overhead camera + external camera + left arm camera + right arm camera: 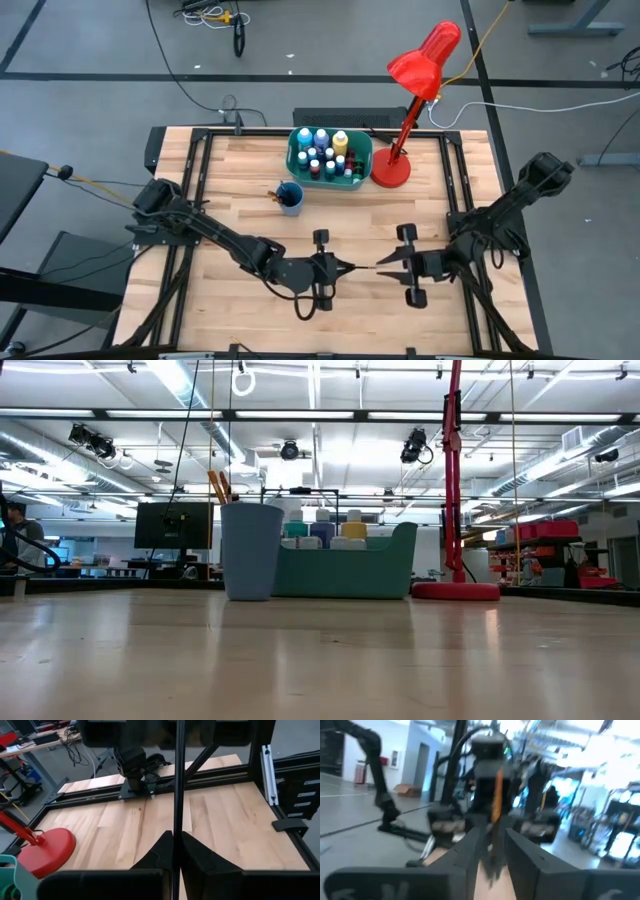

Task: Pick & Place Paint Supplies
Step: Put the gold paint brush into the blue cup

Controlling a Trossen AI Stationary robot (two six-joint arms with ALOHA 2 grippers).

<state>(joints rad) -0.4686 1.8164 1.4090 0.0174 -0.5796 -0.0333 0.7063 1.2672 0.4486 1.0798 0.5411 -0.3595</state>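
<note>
From above, the paint bottles [322, 158] in the teal tub [296, 155] are too small to count or to read their labels. The brushes in the blue cup [290, 197] show only as a few brown tips at its left rim. At bench height the tub's wall hides all but the upper parts of the bottles, and the red lamp [456, 480] runs off the top of the frame. The right tool [492, 847] is smeared with blur in its own wrist camera, so the thin stick [178, 795] ahead of the fingers shows only as an orange-brown streak there. In the left wrist camera that stick crosses the frame top to bottom, its ends cut off.
</note>
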